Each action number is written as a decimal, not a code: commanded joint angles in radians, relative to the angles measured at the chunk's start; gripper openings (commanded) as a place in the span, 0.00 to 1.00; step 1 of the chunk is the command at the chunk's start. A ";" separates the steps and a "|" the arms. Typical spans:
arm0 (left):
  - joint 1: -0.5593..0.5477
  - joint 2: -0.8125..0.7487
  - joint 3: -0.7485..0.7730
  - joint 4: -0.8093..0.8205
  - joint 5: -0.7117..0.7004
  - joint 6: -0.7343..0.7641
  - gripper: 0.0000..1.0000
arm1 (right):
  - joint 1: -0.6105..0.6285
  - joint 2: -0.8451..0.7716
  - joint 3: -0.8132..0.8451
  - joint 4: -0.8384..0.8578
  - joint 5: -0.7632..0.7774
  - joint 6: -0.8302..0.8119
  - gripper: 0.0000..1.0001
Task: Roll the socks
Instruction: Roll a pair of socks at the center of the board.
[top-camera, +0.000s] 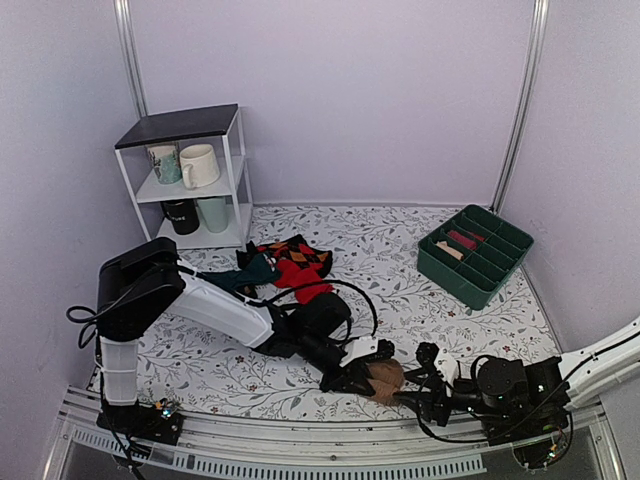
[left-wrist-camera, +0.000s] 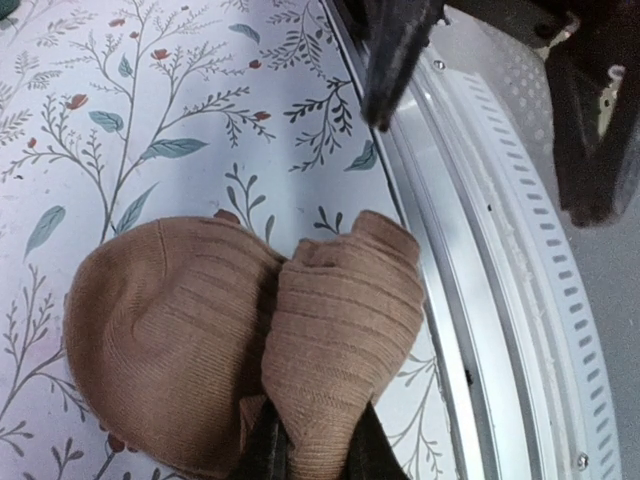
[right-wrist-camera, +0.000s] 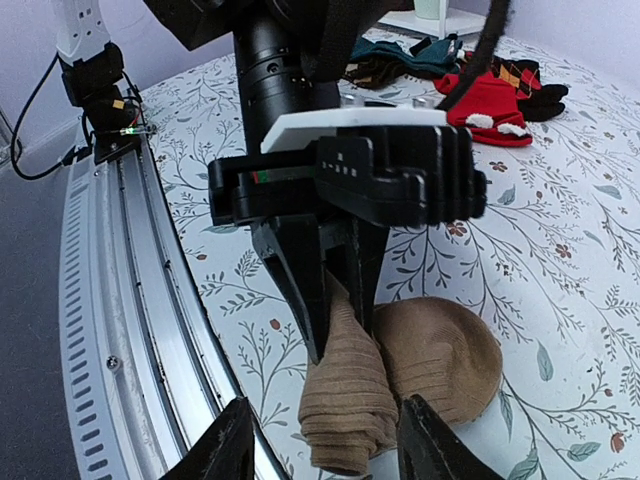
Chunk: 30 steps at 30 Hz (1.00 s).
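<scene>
Tan-brown ribbed knitted socks, bunched into a rounded dome with one folded flap. Down on the floral-print tablecloth at the near edge, just beside the grooved aluminium rail. Hardly any long axis left: flap railward, dome toward the table's middle. Flap pinched tight and held upright by the black left gripper, reaching down from above. Facing it from the near right, the right gripper, fingers half apart, gripping nothing, flap framed between them. Likely next: flap over dome.

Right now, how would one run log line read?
left gripper: shut on socks | right gripper: open, not touching socks | socks: bunched near table edge
</scene>
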 joint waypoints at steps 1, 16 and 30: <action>-0.010 0.117 -0.066 -0.298 -0.079 -0.004 0.00 | -0.038 -0.049 -0.053 0.052 -0.108 0.005 0.49; -0.009 0.124 -0.059 -0.304 -0.076 -0.004 0.00 | -0.060 0.263 0.010 0.235 -0.087 -0.028 0.50; -0.010 0.129 -0.053 -0.310 -0.078 0.001 0.00 | -0.080 0.426 0.042 0.240 -0.137 0.043 0.47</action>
